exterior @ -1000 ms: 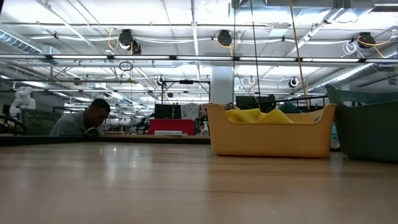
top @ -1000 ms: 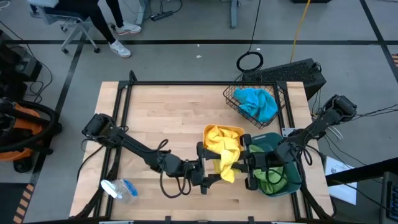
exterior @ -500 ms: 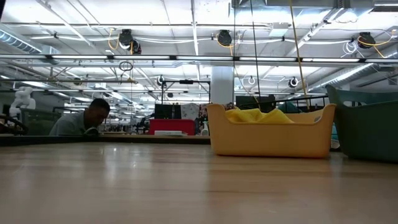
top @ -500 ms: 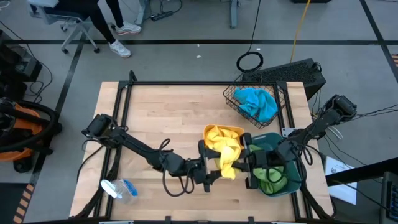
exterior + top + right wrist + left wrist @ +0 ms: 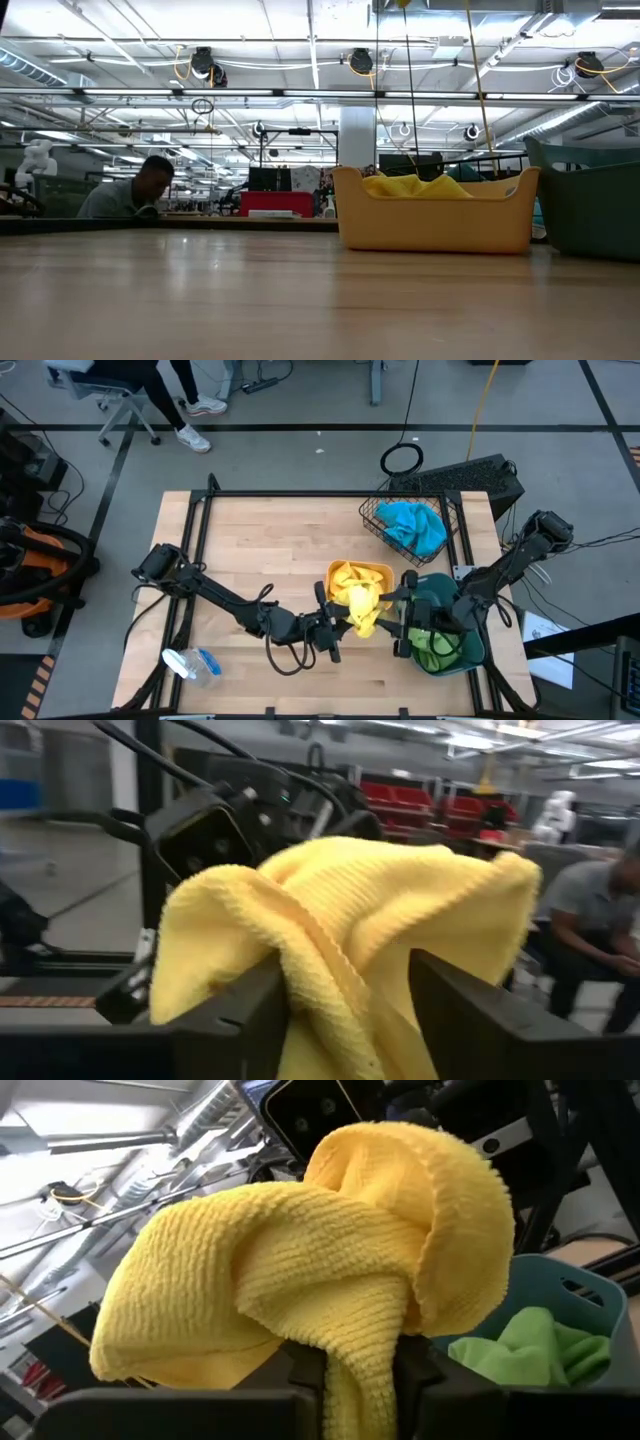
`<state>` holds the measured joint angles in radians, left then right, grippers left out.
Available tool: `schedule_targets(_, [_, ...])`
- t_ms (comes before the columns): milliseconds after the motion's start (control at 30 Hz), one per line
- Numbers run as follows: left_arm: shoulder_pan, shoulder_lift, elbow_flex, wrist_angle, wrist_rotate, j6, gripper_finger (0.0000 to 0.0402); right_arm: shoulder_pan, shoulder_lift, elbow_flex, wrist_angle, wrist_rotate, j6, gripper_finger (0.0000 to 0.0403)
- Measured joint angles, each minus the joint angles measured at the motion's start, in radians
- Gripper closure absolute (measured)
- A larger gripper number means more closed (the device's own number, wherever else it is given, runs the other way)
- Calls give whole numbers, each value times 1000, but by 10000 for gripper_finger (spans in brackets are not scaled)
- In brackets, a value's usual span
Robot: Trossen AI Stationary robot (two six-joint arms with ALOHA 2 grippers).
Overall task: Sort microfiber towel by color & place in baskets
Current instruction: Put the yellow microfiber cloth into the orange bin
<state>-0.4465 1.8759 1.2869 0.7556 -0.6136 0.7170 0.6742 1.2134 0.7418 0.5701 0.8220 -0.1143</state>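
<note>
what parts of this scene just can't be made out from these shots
- Left gripper: shut on the yellow towel; the cloth covers its fingertips in the left wrist view.
- Right gripper: the same towel drapes between its fingers in the right wrist view, so its grip cannot be told.
- Teal bin: the right arm covers much of the green towel in the high view.
- Orange bin: its wall hides the contents' depth in the low view.

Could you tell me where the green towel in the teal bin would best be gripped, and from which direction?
Probably from straight above, on the raised fold of the green towel. It lies crumpled low inside the deep teal bin, whose walls block any sideways approach. The right pincer sits nearest.
</note>
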Motion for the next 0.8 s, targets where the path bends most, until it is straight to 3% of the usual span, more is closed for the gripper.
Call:
schedule_targets(267, [-8, -22, 0, -61, -2, -44, 361, 62, -2, 0, -76, 164, 25, 162])
schedule_targets(533, [27, -154, 0, -382, 27, -273, 362, 135, -4, -3, -95, 318, -4, 156])
schedule_targets(667, [86, -207, 1, -476, 96, -297, 362, 171, -5, -3, -95, 409, -18, 156])
schedule_targets(800, [178, -224, 1, -561, 239, -382, 362, 197, -5, -3, -95, 416, -20, 156])
